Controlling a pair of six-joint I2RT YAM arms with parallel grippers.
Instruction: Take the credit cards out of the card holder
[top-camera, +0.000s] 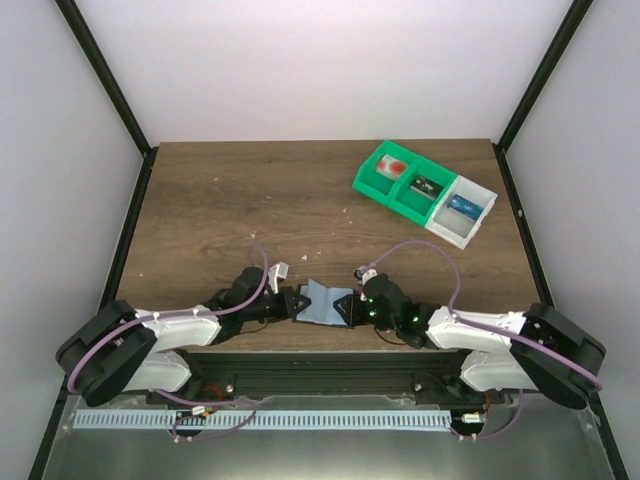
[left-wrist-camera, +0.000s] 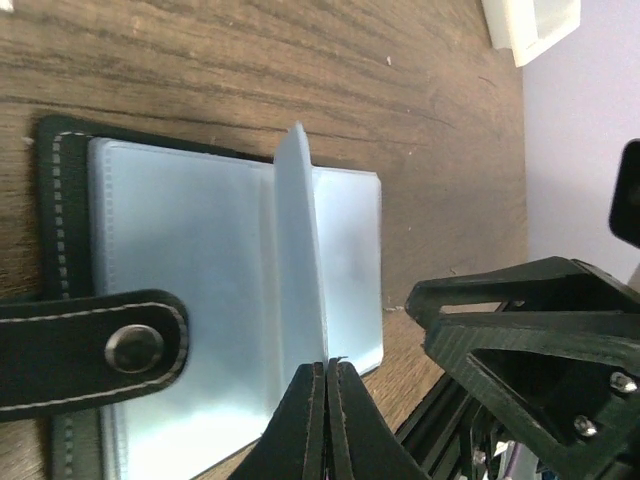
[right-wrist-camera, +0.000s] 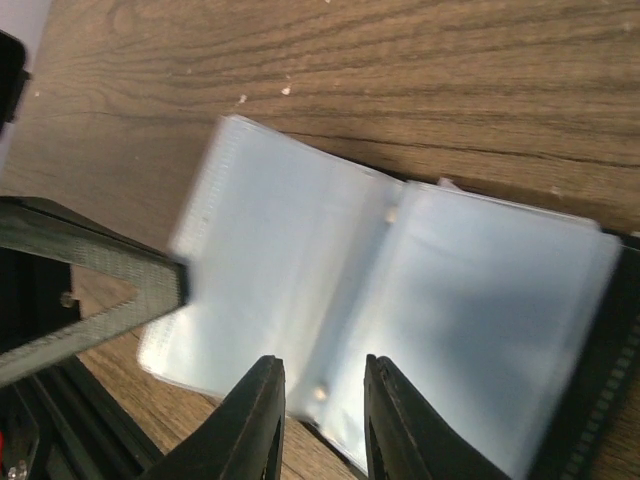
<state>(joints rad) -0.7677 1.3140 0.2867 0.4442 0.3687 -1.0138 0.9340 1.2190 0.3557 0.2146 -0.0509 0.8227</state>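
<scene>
The card holder (top-camera: 322, 303) lies open on the wooden table near the front edge, between my two grippers. It has a black cover, a snap tab (left-wrist-camera: 135, 348) and pale blue-grey plastic sleeves (right-wrist-camera: 420, 300). My left gripper (left-wrist-camera: 326, 366) is shut on the edge of one sleeve page (left-wrist-camera: 298, 250), which stands upright from the spine. My right gripper (right-wrist-camera: 320, 378) is open, its fingers (right-wrist-camera: 262, 400) straddling the holder's near edge at the fold without gripping it; this view is blurred. I see no card in the sleeves.
A tray with two green compartments (top-camera: 400, 178) and a white one (top-camera: 462, 210) stands at the back right, with small card-like items inside. Small crumbs dot the wood. Black frame posts rise at the table's back corners. The left gripper's body (right-wrist-camera: 90, 290) shows in the right wrist view.
</scene>
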